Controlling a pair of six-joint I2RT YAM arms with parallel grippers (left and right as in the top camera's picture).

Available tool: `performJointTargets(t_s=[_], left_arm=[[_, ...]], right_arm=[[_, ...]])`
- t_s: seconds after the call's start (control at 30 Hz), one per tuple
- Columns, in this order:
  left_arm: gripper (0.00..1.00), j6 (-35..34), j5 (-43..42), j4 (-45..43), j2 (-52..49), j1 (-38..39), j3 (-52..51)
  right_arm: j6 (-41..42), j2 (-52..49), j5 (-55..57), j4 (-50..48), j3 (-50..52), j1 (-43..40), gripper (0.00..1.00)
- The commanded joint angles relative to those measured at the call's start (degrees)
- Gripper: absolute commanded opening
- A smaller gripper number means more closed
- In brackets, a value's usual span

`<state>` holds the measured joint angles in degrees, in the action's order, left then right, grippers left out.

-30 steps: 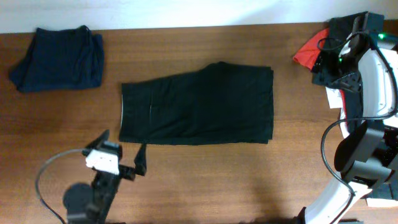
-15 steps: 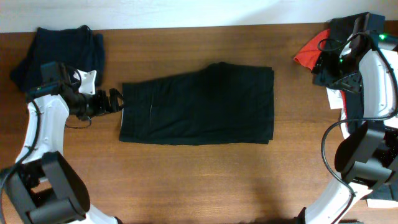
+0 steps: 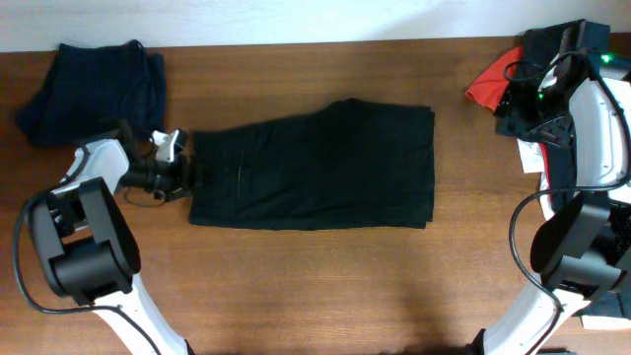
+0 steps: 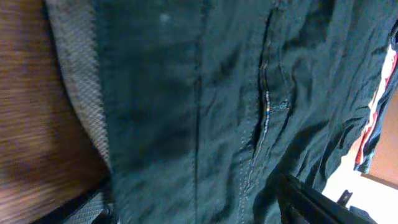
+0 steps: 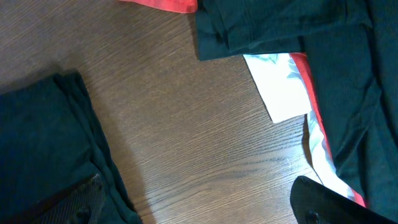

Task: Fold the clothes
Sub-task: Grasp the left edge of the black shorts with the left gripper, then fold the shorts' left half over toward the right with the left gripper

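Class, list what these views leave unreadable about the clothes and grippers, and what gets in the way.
- Overhead: how many pieces the right-hand pile of clothes holds; the right arm covers it, the frame edge cuts it.
- Overhead: whether the left gripper touches the black shorts; dark on dark, too small.
- Left wrist: the shorts' outline; blurred cloth fills the frame.
- Right wrist: what the white patch is; dark cloth overlaps it.

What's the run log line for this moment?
left gripper: open, at left edge of black shorts | right gripper: open, above bare wood beside garment pile | navy piece: far left corner
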<state>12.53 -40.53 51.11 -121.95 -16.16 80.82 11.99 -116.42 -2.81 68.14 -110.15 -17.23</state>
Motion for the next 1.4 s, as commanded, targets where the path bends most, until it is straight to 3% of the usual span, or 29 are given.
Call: performJointTargets(t_s=[0.0,0.07,0.1,0.2,0.23,0.33,0.43,0.47,0.67,0.77,0.87,1.1,1.37], left_arm=[[0.60,0.59,5.81,-1.46,-4.70,2.71,-2.08],[0.21,-1.86,11.06,-1.92,-4.70,2.73,-2.08],[0.01,-5.01,17.75,-1.64,-4.68,2.71,-2.05],[0.00,-13.77,32.17,6.54,-4.68,2.62,3.30],[0.00,-14.67,33.97,13.09,-4.63,2.62,10.08],[0.01,-16.26,34.38,32.98,-2.99,3.13,32.81],[0.01,-16.33,36.57,45.13,-0.63,8.94,49.29],[0.01,-16.44,37.38,45.62,-0.13,11.10,50.77],[0.00,-19.98,37.31,44.02,0.59,34.53,50.75],[0.00,-20.96,37.42,41.72,0.59,42.66,50.75],[0.00,-21.94,37.38,40.92,0.59,45.59,50.75],[0.00,-22.36,36.61,28.50,-1.66,51.69,48.39],[0.01,-22.34,30.23,15.23,-11.54,56.74,44.94]], right_arm=[[0.04,0.55,0.50,0.02,-0.66,-0.09,0.99],[0.04,0.55,0.50,0.02,-0.66,-0.09,0.99],[0.04,0.55,0.52,0.02,-0.66,-0.09,0.99],[0.04,0.55,0.50,0.02,-0.66,-0.09,0.99],[0.04,0.55,0.52,0.02,-0.66,-0.09,0.99],[0.04,0.55,0.50,0.02,-0.66,-0.09,0.99],[0.07,0.55,0.50,0.02,-0.66,-0.09,0.99],[0.04,0.55,0.52,0.02,-0.66,-0.09,0.99],[0.04,0.55,0.50,0.02,-0.66,-0.09,0.99],[0.07,0.55,0.50,0.02,-0.66,-0.09,0.99],[0.04,0.55,0.50,0.02,-0.66,-0.09,0.98],[0.04,0.55,0.50,0.02,-0.66,-0.09,0.99],[0.04,0.55,0.50,0.02,-0.66,-0.09,0.99]])
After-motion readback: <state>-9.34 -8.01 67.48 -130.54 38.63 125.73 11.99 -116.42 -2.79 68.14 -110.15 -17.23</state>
